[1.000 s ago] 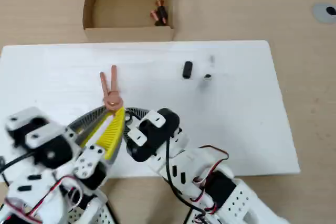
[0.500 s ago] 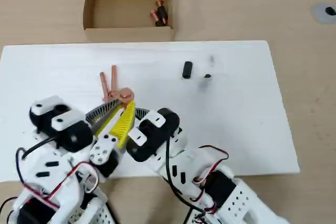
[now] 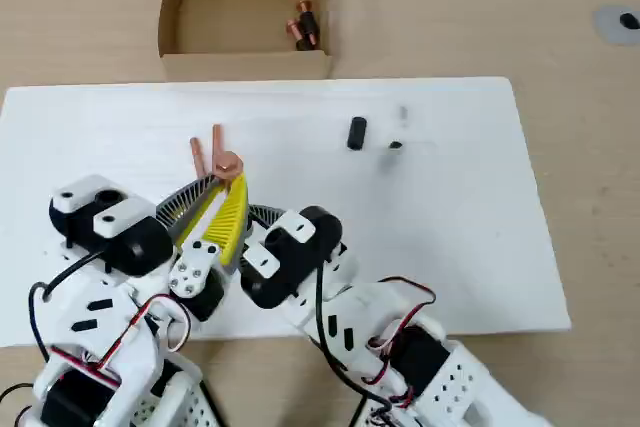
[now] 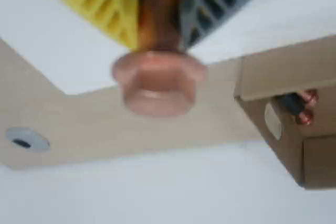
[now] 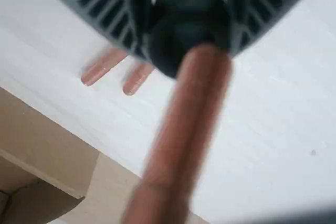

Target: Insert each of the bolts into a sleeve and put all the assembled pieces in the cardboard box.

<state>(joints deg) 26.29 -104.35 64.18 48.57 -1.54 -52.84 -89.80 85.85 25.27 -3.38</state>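
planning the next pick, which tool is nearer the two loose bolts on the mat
Left. The left tool is just beside the loose bolts; the right tool sits farther back.

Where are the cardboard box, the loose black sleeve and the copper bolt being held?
cardboard box (image 3: pixel 230 22), high view, its bare floor.
loose black sleeve (image 3: pixel 357 133), high view, its middle.
copper bolt (image 4: pixel 157 85), left wrist view, its head.

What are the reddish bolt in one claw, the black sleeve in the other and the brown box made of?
Bolt: seemingly metal with a copper-coloured finish, given its smooth reddish sheen; perhaps only plated. Sleeve: matt black, probably plastic or rubber; the look leaves it open. Box: plain cardboard, dull brown with thin folded walls.
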